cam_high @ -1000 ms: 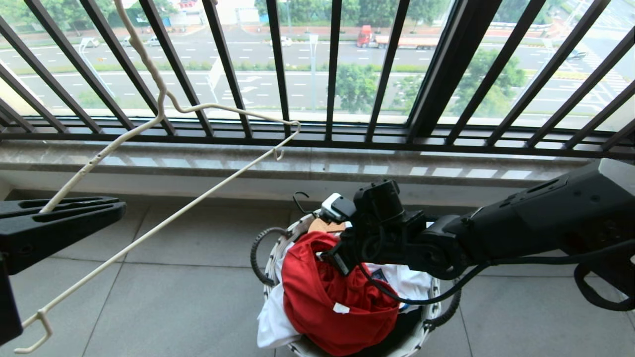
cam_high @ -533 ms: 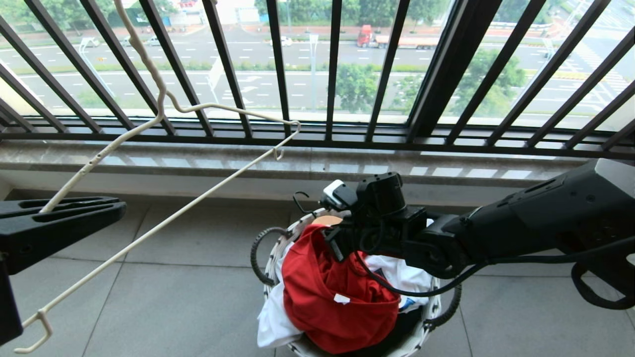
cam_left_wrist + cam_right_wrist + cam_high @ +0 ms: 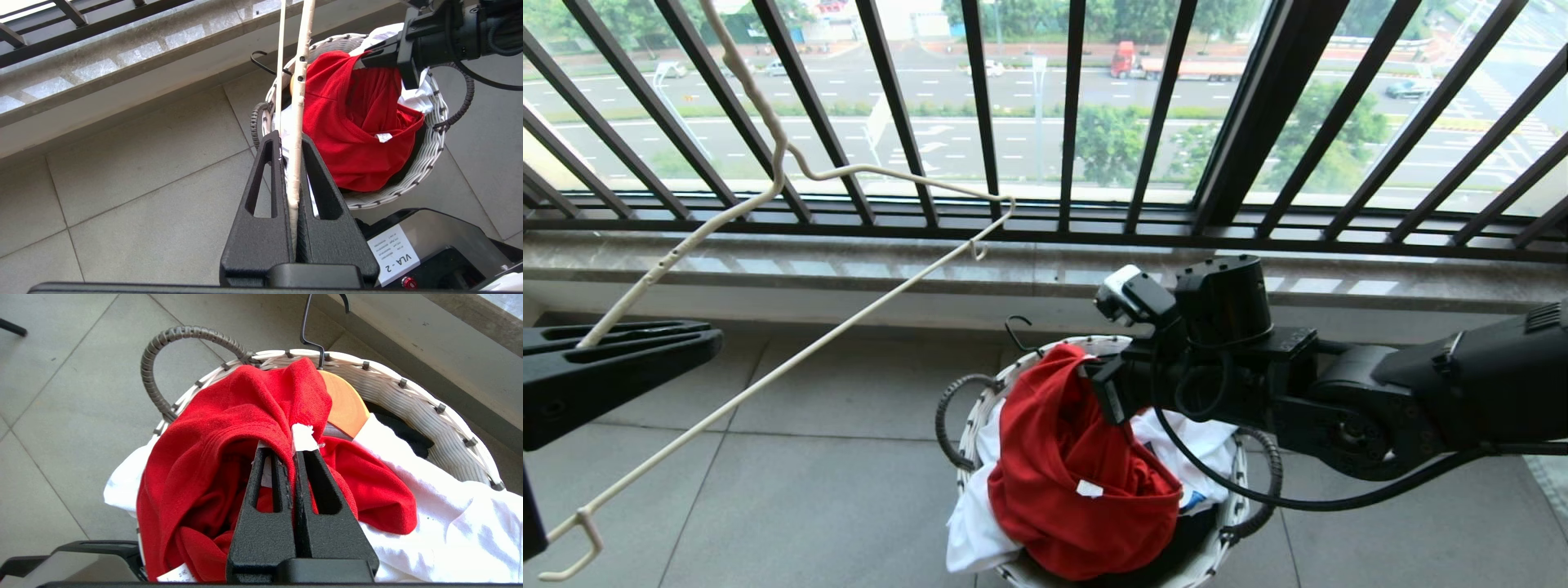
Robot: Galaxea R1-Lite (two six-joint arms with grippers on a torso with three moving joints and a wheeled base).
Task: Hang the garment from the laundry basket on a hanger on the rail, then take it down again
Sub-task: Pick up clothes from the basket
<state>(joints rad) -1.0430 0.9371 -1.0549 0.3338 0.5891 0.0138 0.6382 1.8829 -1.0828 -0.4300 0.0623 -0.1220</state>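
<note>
My right hand (image 3: pixel 293 457) is clenched on the red T-shirt (image 3: pixel 1070 474), with a fold of the fabric near the collar and a small white label pinched between the two fingers. The shirt is lifted into a peak at this point, but most of it lies in the white woven laundry basket (image 3: pixel 980 408) on the floor tiles, on top of a white garment (image 3: pixel 441 526). A light-wood hanger (image 3: pixel 345 404) with a black hook stands in the basket just behind the peak. My left hand (image 3: pixel 294 179) is closed on one arm of the cream-white wire hanger (image 3: pixel 768 204) and holds it up at my left side, well apart from the basket.

I judge that the step now is to pull the shirt free. To do it well I should raise it straight up and slowly, so the white garment and the wooden hanger stay behind. The pinch is thin, so a sudden pull could make it slip. The wire hanger should stay quiet until the shirt hangs free.
</note>
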